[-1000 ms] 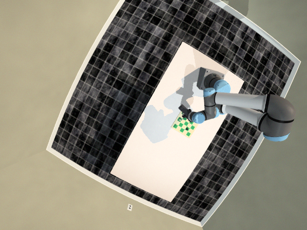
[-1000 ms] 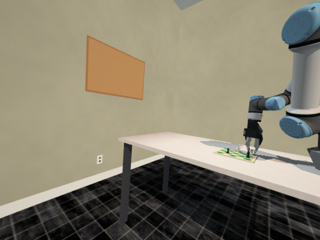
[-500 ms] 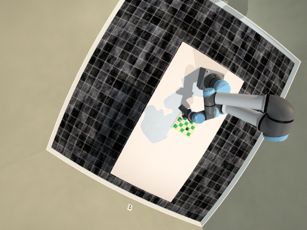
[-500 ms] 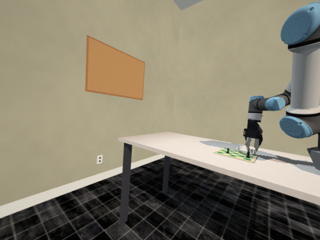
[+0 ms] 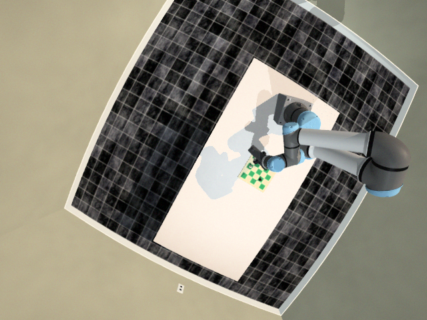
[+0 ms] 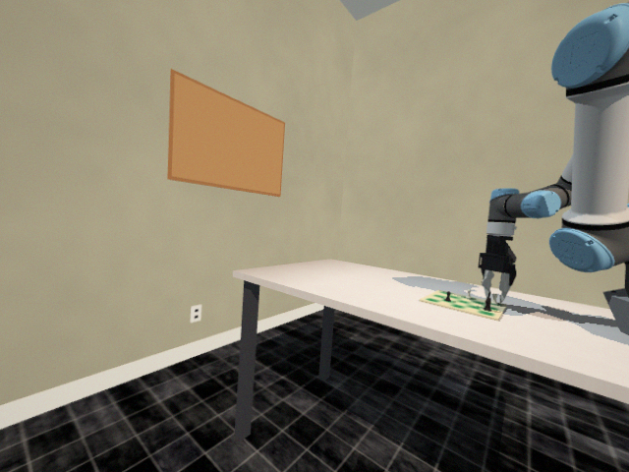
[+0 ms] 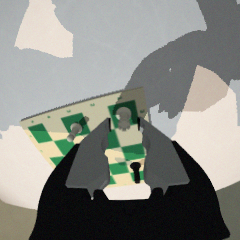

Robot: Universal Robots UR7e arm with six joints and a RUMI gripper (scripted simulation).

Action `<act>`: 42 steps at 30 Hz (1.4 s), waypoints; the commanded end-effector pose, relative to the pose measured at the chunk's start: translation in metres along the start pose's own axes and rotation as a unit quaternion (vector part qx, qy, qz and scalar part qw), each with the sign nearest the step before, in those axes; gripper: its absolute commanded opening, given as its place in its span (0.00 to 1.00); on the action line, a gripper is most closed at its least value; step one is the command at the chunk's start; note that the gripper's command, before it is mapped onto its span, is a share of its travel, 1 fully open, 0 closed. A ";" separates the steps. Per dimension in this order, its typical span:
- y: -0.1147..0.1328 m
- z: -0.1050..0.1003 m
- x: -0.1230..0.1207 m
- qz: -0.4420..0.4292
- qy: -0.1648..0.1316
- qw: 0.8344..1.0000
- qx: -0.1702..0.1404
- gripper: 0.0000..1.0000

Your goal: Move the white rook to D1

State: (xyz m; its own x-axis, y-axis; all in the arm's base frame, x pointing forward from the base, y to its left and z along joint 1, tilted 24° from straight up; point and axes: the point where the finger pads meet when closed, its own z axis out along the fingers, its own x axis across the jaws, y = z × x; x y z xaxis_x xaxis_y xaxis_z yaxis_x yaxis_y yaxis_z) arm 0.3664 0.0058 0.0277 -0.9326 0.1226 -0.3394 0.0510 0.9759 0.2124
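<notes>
Gripper poised over the chessboard's far corner, jaws narrow and holding nothing.

The white rook (image 7: pixel 123 118) stands upright, long axis vertical, on a green square at the far corner of the green-and-cream chessboard (image 7: pixel 56 145) on the table (image 6: pixel 324 289). The gripper (image 7: pixel 126 155) hangs above the chessboard, with the rook ahead of its fingertips, in line with the gap between them. Another pale piece (image 7: pixel 76 129) stands left of the rook; a black pawn (image 7: pixel 135 169) is nearer. Edge lettering is too small to read.
</notes>
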 end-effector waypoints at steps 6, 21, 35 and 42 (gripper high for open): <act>0.000 0.000 0.000 0.000 0.000 1.000 0.000 0.00; 0.000 0.000 0.000 0.000 0.000 1.000 0.000 0.00; 0.000 0.000 0.000 0.000 0.000 1.000 0.000 0.00; 0.000 0.000 0.000 0.000 0.000 1.000 0.000 0.00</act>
State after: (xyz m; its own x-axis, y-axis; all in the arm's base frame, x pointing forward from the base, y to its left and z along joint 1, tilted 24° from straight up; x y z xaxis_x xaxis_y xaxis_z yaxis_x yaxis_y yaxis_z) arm 0.3663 0.0058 0.0277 -0.9326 0.1226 -0.3394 0.0510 0.9758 0.2124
